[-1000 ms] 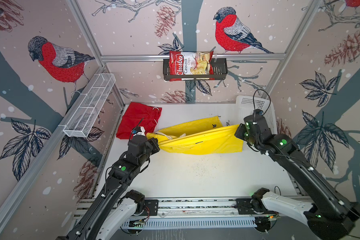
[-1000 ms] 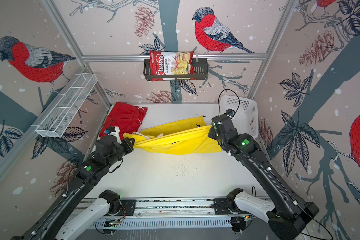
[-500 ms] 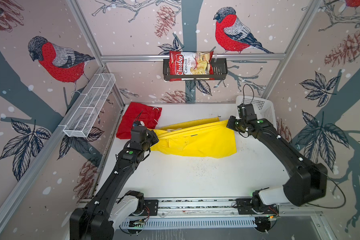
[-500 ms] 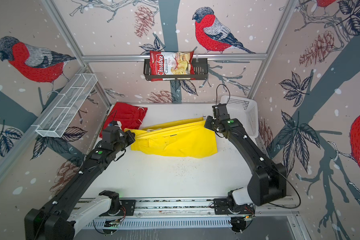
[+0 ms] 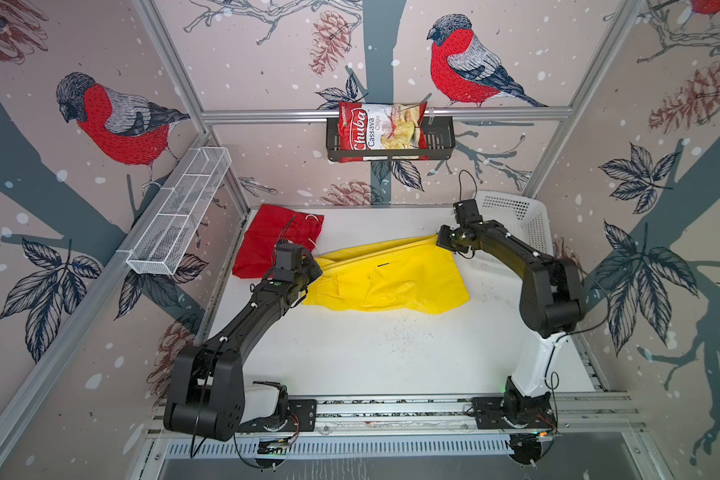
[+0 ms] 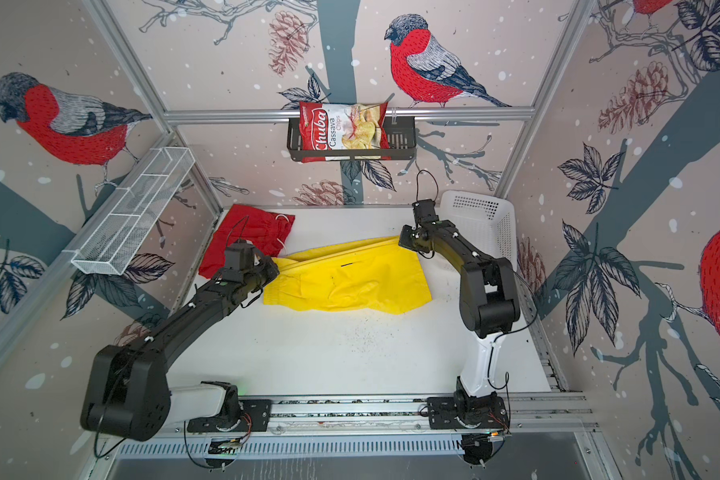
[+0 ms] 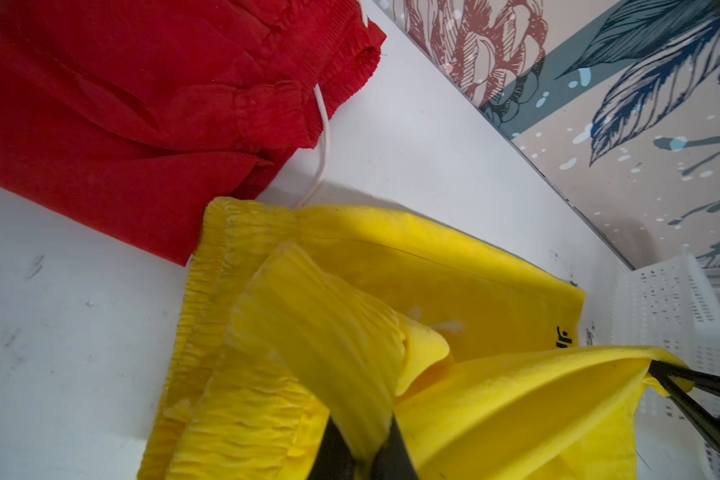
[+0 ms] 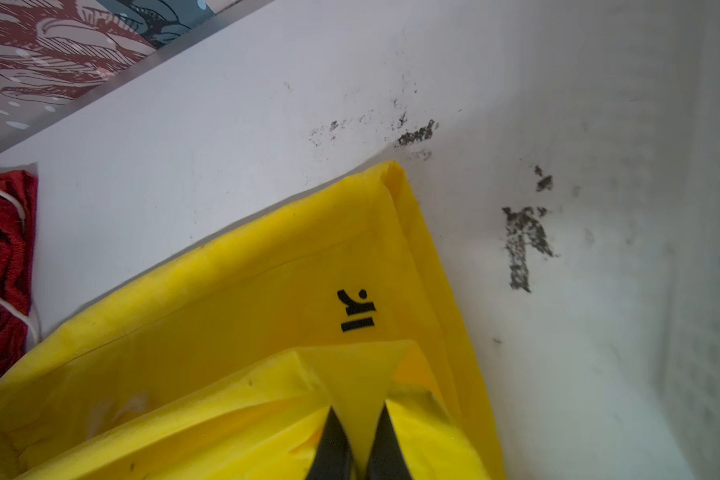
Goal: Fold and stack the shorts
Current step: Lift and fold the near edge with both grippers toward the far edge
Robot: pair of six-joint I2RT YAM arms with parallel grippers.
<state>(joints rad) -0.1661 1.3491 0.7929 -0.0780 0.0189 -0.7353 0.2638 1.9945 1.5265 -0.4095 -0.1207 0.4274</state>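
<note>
- Position: the yellow shorts [image 5: 391, 282] lie mid-way across the table [image 5: 391, 361], long axis left to right, with the upper layer raised along the far side.
- Grasp: the left gripper [image 5: 314, 266] is clamped on the waistband end, the right gripper [image 5: 439, 241] on the hem corner.
- Relation: the lower layer's far edge lies just beyond both grippers, so the raised edge probably needs to travel farther, kept level.
- Adjacent: the red shorts [image 5: 275, 237] lie far left, just beside the waistband.

Near half of the white counter [image 5: 391, 357] lies open.
Far side crowded: bright yellow fabric shorts [image 5: 391, 282] mid-counter, plain red fabric shorts [image 5: 262, 249] far left, white perforated plastic basket [image 5: 512, 208] far right.
</note>
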